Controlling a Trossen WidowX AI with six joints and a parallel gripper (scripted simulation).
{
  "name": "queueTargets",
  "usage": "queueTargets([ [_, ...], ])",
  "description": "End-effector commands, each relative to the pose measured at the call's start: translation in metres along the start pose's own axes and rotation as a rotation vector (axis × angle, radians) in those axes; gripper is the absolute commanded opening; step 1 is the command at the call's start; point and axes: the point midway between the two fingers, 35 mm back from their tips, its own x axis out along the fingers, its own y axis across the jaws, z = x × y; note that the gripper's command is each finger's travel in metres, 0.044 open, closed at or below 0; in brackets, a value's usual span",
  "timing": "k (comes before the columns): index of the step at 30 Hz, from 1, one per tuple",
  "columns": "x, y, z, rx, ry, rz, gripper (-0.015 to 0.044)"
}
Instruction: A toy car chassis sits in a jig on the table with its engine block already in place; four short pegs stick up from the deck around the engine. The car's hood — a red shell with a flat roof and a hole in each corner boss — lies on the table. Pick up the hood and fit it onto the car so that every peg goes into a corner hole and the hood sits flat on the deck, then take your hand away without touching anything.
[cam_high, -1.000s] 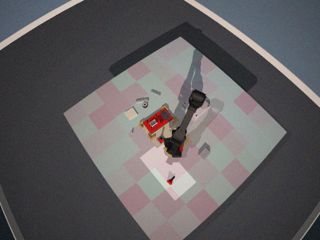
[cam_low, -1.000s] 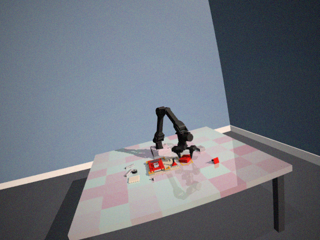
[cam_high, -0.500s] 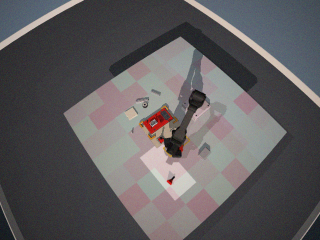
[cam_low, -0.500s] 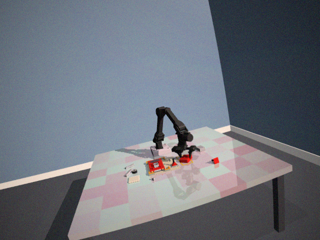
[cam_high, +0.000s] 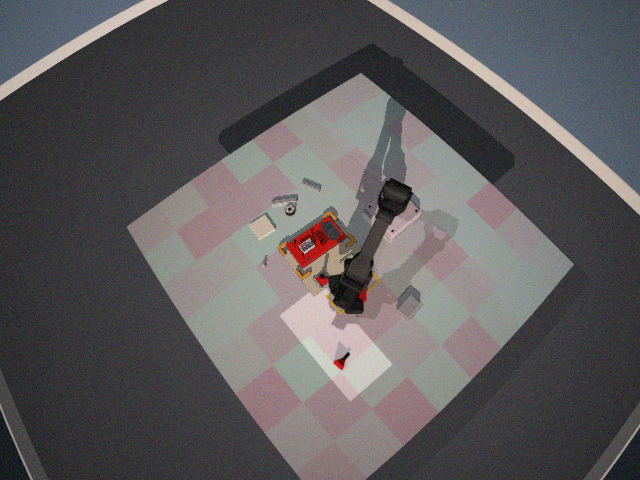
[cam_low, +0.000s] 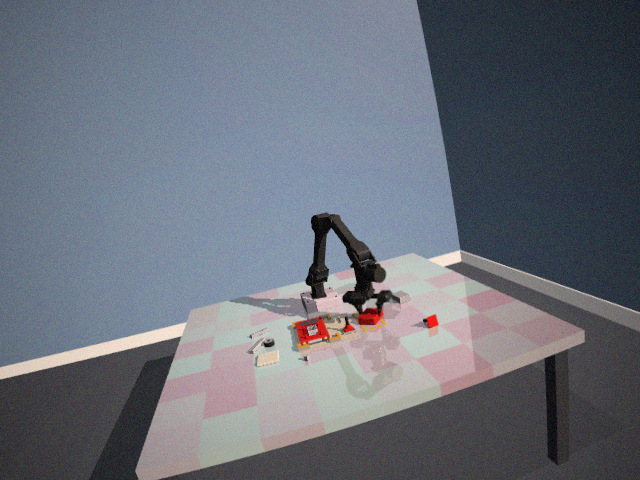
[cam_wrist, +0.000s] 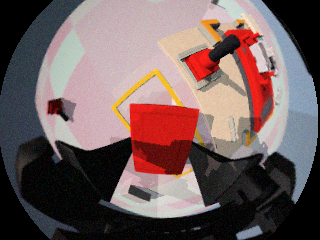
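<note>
The red hood (cam_low: 370, 317) (cam_wrist: 163, 137) is between the fingers of my gripper (cam_wrist: 161, 141), which is shut on it at two opposite sides. The hood is at the yellow outline (cam_wrist: 135, 88) (cam_low: 373, 329) on the table, and I cannot tell whether it touches the table. In the top view the arm hides most of it; a red bit (cam_high: 363, 296) shows. The red chassis (cam_high: 294, 252) (cam_low: 305, 338) (cam_wrist: 264, 107) sits in the jig with orange corners (cam_high: 303, 274) (cam_low: 301, 346). The pale engine block (cam_high: 306, 245) (cam_low: 312, 329) is on its deck. The pegs are too small to make out.
A red piece with a black handle (cam_high: 322, 280) (cam_low: 348, 326) (cam_wrist: 201, 66) stands on the tan board between hood and chassis. Another red and black piece (cam_high: 340, 362) (cam_low: 431, 321) lies apart. A grey block (cam_high: 409, 304), a cream block (cam_high: 262, 226), a wheel (cam_high: 290, 209) and grey bars (cam_high: 311, 184) lie around.
</note>
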Motion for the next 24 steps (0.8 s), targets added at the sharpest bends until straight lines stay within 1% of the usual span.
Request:
queueTargets([
  [1, -0.011, 0.003, 0.001, -0.002, -0.006, 0.011, 0.0],
  [24, -0.073, 0.003, 0.001, -0.002, -0.006, 0.011, 0.0],
])
